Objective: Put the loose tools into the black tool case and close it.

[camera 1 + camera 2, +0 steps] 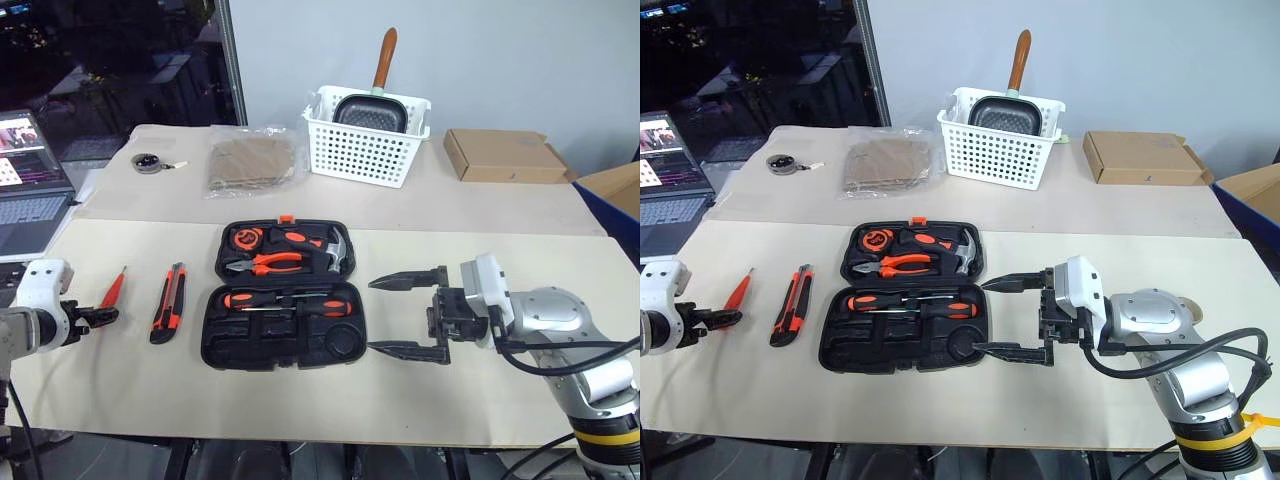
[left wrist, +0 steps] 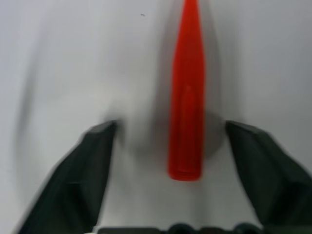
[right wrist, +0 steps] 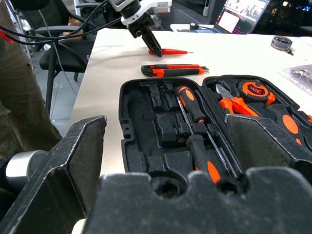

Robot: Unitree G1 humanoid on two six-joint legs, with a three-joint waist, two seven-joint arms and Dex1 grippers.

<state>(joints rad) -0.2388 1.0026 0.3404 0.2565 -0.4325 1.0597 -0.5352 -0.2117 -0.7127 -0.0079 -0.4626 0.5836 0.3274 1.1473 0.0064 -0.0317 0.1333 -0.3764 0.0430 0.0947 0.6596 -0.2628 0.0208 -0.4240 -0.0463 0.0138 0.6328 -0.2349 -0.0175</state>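
At the near left edge of the table, the left gripper [image 1: 100,318] straddles the handle end of the red screwdriver [image 2: 185,107], fingers parted either side and not gripping, apparently lined up to pick it. The utility knife [image 1: 168,302] lies just right of it, beside the open black tool case [image 1: 285,295]. The right gripper [image 1: 408,315] waits wide open and empty, right of the case.

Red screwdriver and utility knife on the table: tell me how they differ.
The red screwdriver is all red and tapers to a thin metal tip; the utility knife is orange and black, broader and flat. The screwdriver lies between the fingers of the left gripper; the knife lies untouched nearer the black tool case. Both rest loose on the table outside the case.
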